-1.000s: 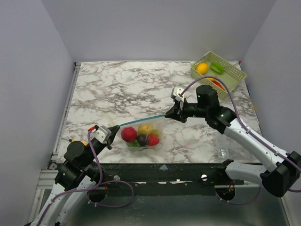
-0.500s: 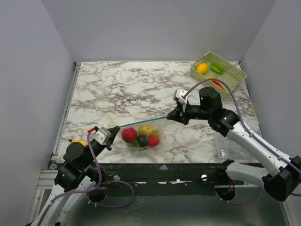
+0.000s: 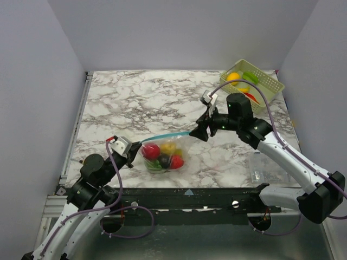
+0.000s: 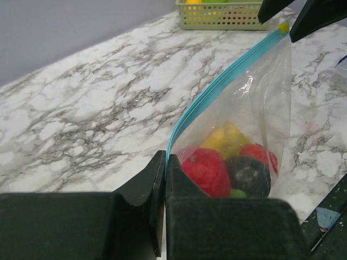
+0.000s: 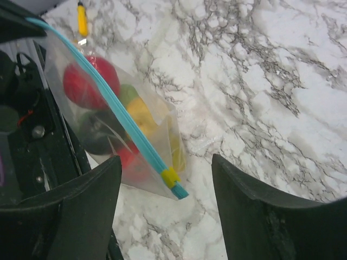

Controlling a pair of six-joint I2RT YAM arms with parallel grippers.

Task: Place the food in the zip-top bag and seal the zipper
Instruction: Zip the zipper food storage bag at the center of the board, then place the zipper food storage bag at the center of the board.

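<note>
The clear zip-top bag (image 3: 164, 156) hangs low over the table's near half with red, yellow, dark and green food (image 3: 151, 152) inside. Its teal zipper (image 3: 165, 136) runs in a slack curve between the two grippers. My left gripper (image 3: 135, 147) is shut on the bag's left corner; in the left wrist view its jaws (image 4: 165, 162) pinch the zipper's end (image 4: 216, 91). My right gripper (image 3: 197, 132) stands open around the zipper's right end. In the right wrist view the yellow slider (image 5: 171, 176) sits free between my spread right gripper (image 5: 165, 162), touching neither finger.
A pale green lattice basket (image 3: 265, 86) at the far right holds an orange, a green and a red piece. A stiff clear plastic item (image 3: 257, 168) lies at the near right. The black table rail (image 3: 190, 192) runs just below the bag.
My right gripper has opened and let go of the zipper's right end. The left arm has shifted slightly right and the zipper line now sags a little.
</note>
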